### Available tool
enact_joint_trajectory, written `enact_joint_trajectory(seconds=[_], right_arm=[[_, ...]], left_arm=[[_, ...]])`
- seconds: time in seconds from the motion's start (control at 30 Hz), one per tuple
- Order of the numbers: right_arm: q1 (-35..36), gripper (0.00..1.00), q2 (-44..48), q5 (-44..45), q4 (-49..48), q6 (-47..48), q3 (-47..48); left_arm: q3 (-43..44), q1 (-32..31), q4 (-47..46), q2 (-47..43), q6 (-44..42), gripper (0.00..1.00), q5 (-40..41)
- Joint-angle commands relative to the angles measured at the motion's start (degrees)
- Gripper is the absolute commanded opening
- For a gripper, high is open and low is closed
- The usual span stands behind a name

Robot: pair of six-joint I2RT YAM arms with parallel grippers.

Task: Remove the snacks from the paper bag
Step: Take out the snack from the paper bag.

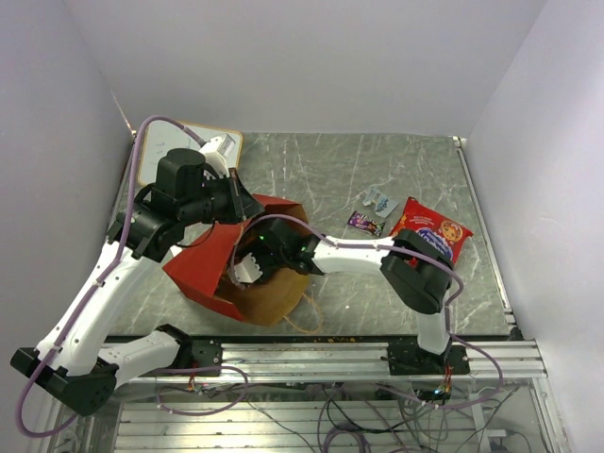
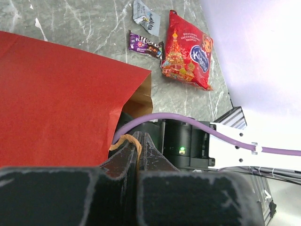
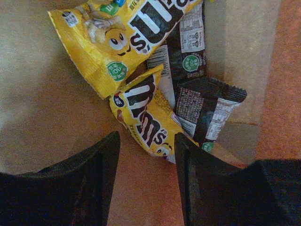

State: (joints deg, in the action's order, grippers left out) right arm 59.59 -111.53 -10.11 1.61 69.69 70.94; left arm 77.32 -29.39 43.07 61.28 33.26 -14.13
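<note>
Currently, left gripper (image 2: 139,136): clamped shut on the tan handle (image 2: 124,140) of the paper bag (image 1: 203,269)
Right gripper (image 3: 146,137): inside the bag; jaws half wide, holding nothing
Nearest snack: yellow packet (image 3: 143,117); ahead of the jaws, near end between the fingertips (image 3: 113,141); long axis running away from the gripper, slightly skewed
Neighbours: second yellow packet (image 3: 113,37) beyond; dark packet (image 3: 202,103) touching its right side
Nearer arm: right; judged a short straight advance
Already out: red crinkly bag (image 1: 432,231), purple bar (image 1: 365,223), grey wrapper (image 1: 377,200); well right of the paper bag
</note>
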Motion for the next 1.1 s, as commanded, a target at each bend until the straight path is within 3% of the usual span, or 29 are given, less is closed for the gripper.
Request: enact_joint_trajectory(seconds=[0.0,0.57,0.7,0.9,1.07], right_arm=[[0.2,0.49,-2.4,2.6,-0.2,0.1,2.8],[0.1,0.47,-10.1,1.0,4.3,1.1,8.9],[0.1,0.36,-10.4,1.1,3.8,0.5,8.5],[0.1,0.13,-8.7,0.6,2.1,-2.2,8.2],[0.0,0.04,-5.7,0.4,0.4,-4.2,6.8]], left_arm=[[0.9,0.2,-1.8,0.2,0.4,0.07,-1.8],[-0.5,0.2,-2.1,-1.8,3.0,0.07,-0.7],[-0.9,0.2,-2.3,-1.8,3.1,0.07,-0.8],[0.3,0.1,-0.9,-1.0,2.6,0.07,-0.5],[-1.8,0.2,-2.4,-2.8,4.2,0.07,0.4]])
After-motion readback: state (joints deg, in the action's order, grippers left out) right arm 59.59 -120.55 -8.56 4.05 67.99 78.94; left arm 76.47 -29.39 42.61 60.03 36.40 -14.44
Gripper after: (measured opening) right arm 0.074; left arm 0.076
